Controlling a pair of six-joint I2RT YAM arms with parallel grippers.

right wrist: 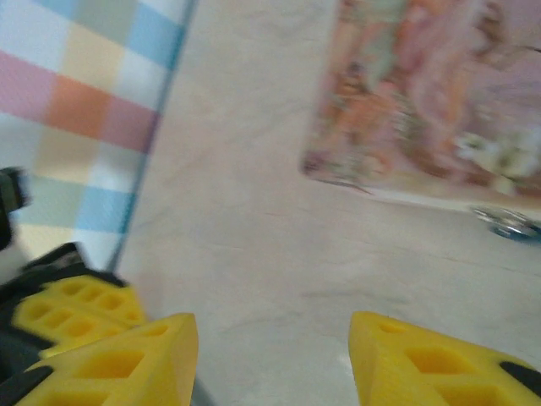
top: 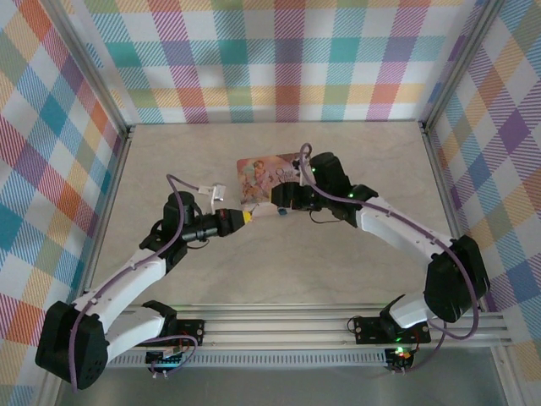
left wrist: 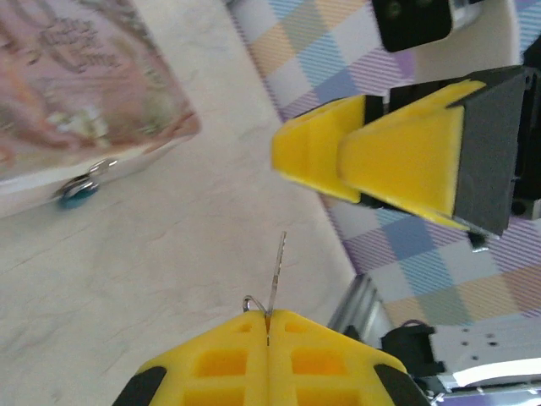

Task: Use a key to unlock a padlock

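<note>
Left pincer: your left gripper (left wrist: 267, 316) is pressed together on the key (left wrist: 277, 266). The yellow tips meet in a tight seam.
Key: you hold it off the table (left wrist: 169, 279). A thin metal blade stands out of the seam, with a small wire loop beside its base. It points toward the right pincer's fingers and does not touch them.
Right pincer: your right gripper (right wrist: 272, 328) stands apart. Bare table shows between its two yellow fingers, and nothing is held.
Padlock: the padlock (left wrist: 74, 193) lies on the table, touching the tin's edge. You can make out a blue body with a silvery shackle, both blurred. It is apart from both pincers and from the key.
Tin: the pink illustrated tin (left wrist: 76, 85) lies flat near the middle of the table, just beyond both pincers.
Arms: from above, both arms reach inward from the near edge. Their tips face each other closely, just in front of the tin.
Walls: pastel plaid panels stand on three sides of the table.
</note>
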